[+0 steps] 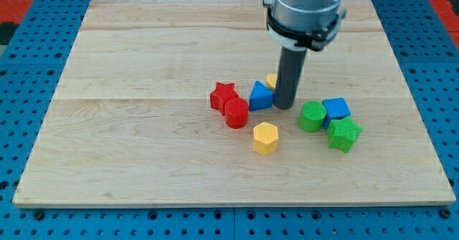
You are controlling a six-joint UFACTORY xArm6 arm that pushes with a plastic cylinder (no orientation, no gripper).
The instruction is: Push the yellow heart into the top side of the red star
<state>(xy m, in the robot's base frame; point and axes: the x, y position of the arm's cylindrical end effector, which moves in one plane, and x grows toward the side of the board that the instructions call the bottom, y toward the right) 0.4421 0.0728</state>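
The red star (222, 95) lies near the board's middle, touching a red cylinder (236, 113) at its lower right. The yellow heart (271, 80) is mostly hidden behind my rod; only a small yellow bit shows above the blue triangle (261, 97). My tip (285, 106) rests on the board just right of the blue triangle and just below the heart. The blue triangle lies between the heart and the red star.
A yellow hexagon (265, 137) lies below the red cylinder. To the right sit a green cylinder (311, 117), a blue cube (336, 110) and a green star (343, 134), close together. The wooden board (143, 125) lies on a blue pegboard.
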